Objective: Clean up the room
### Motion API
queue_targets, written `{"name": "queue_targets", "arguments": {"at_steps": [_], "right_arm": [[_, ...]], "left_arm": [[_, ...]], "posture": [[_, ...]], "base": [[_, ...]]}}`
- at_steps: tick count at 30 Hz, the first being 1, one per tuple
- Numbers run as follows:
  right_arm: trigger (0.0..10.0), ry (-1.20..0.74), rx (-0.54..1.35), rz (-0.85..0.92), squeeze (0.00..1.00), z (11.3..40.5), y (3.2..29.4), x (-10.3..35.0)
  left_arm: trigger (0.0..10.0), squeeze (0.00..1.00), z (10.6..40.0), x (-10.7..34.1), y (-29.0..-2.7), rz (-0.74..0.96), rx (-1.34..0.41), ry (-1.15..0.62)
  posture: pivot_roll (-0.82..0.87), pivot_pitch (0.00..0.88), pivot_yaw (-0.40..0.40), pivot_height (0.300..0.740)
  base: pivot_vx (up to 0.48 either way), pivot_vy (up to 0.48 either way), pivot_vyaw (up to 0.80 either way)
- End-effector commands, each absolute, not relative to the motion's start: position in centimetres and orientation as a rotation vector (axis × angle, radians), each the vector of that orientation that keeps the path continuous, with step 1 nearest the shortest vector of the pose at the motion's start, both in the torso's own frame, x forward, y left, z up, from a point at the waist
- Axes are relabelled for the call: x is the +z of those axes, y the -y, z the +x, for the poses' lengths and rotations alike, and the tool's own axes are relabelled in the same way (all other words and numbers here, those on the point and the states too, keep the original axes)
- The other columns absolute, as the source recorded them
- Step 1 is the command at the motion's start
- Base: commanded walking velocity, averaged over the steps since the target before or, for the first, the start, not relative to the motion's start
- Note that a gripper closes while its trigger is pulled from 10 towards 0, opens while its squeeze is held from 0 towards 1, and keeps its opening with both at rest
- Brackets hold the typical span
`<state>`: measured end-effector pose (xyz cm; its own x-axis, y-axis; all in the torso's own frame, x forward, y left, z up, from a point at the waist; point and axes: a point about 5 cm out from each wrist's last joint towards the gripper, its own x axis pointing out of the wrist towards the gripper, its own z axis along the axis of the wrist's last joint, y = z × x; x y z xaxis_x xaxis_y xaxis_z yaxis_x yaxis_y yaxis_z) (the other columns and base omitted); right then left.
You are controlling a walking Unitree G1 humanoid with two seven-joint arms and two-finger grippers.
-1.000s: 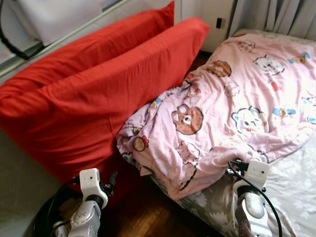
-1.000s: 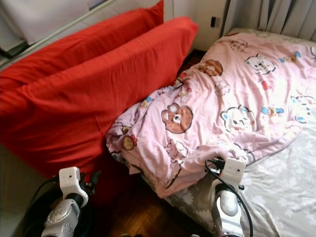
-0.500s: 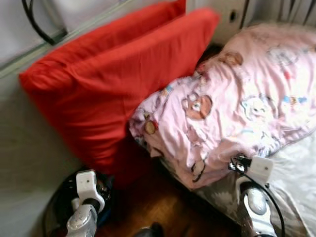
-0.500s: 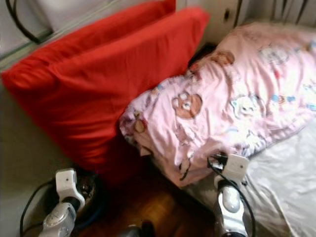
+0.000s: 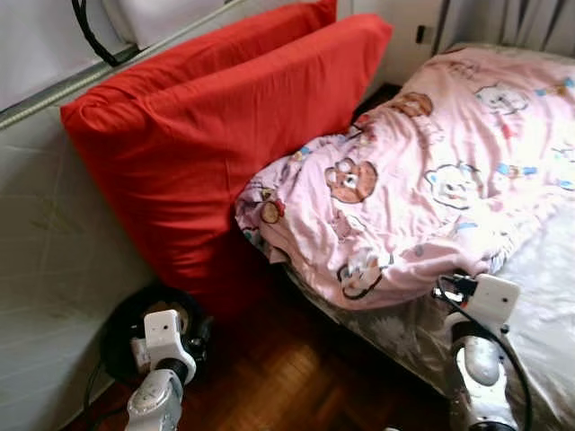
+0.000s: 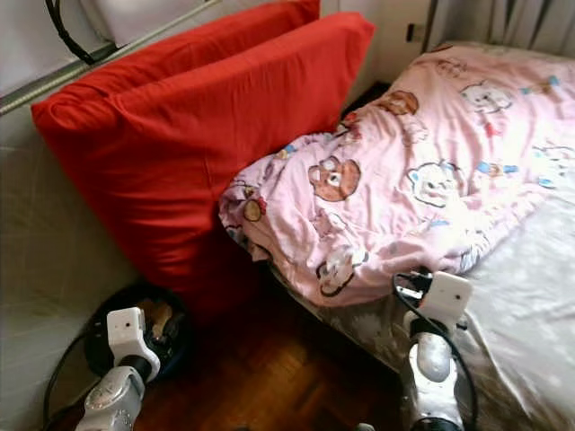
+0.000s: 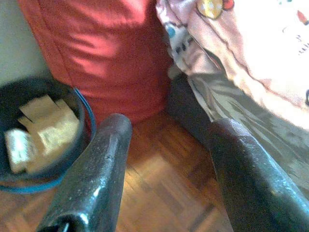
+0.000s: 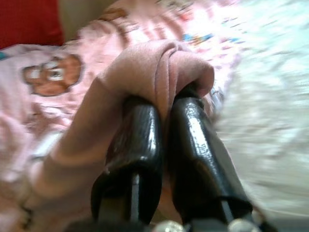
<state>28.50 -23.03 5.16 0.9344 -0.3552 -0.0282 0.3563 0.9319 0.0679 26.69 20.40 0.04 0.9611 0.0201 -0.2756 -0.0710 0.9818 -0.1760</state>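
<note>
Two red cushions lean against an upright mattress beside a dark bin on wooden floor.

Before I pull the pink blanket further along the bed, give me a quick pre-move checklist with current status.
1. Right gripper shut on a fold of the pink blanket: ok.
2. How deep the fold sits between the fingers: cannot tell, fabric drapes over the tips.
3. Left gripper open and holding nothing, over the wooden floor: ok.
4. Blanket corner overhangs the mattress edge beside the red pillows; whether it touches or snags on them: cannot tell.
5. Black bin holding scraps sits on the floor near the left gripper; keep that arm away from it: ok for now.
</note>
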Motion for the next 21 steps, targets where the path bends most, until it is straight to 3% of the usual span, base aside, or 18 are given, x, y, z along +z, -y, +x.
{"name": "queue_targets", "arguments": {"at_steps": [1,12,21], "right_arm": [[10.0,-0.012,-0.347,0.087,0.00,28.6,22.1,5.1],[10.0,-0.046,-0.353,0.082,0.00,28.3,22.3,4.6],[10.0,-0.257,-0.357,0.061,0.00,27.3,22.5,1.7]], "left_arm": [[10.0,0.00,25.9,-0.5,-21.3,-0.177,0.072,-0.301],[10.0,0.00,25.7,-0.8,-21.1,-0.177,0.073,-0.318],[10.0,0.00,25.5,-1.1,-20.7,-0.169,0.046,-0.336]], "posture": [[-0.05,0.142,0.121,0.740],[-0.05,0.148,0.117,0.740],[-0.06,0.158,0.115,0.740]], "base": [[-0.277,0.000,0.00],[0.000,0.000,0.00],[0.000,0.000,0.00]]}}
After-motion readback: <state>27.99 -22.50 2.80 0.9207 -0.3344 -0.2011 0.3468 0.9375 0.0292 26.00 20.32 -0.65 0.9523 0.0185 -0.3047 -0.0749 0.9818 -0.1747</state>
